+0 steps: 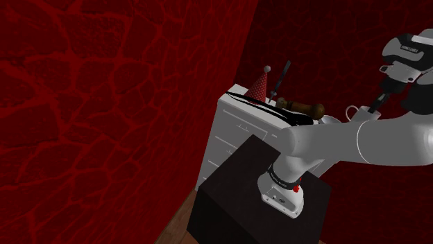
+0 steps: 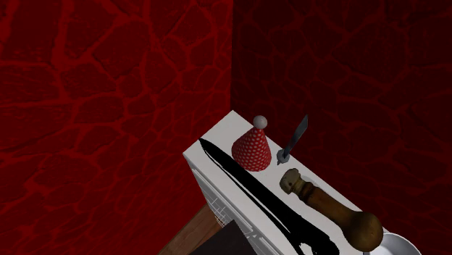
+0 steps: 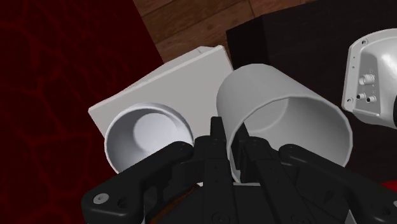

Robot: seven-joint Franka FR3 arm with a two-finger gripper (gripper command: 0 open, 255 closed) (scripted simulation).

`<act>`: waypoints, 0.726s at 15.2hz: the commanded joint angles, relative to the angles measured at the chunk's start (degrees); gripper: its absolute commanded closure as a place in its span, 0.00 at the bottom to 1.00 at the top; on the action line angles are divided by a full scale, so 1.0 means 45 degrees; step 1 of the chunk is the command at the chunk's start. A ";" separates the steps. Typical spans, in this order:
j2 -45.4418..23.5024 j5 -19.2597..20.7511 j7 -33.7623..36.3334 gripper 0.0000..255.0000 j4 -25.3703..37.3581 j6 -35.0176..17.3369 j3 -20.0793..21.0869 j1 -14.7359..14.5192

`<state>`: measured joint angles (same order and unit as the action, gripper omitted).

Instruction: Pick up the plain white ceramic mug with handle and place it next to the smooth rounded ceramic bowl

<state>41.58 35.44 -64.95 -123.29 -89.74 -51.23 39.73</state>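
Your claw (image 3: 231, 133) grips the white mug (image 3: 286, 108) by its wall, one finger inside the rim and one outside. It holds the mug beside the white bowl (image 3: 147, 137), over the near corner of the bench (image 3: 184, 73). I judge the mug stiff, smooth and breakable, and likely to swing in a rim pinch, so set it down gently. Both mug and bowl look empty.

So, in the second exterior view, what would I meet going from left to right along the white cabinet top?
Long black object → red cone hat → small blue-grey tool → brown wooden grinder → white bowl.
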 commanded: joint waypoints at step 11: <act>0.0050 0.0754 0.0139 1.00 -0.1535 -0.1743 -0.1155 0.0028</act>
<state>41.77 38.58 -64.51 -129.55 -96.92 -56.11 39.82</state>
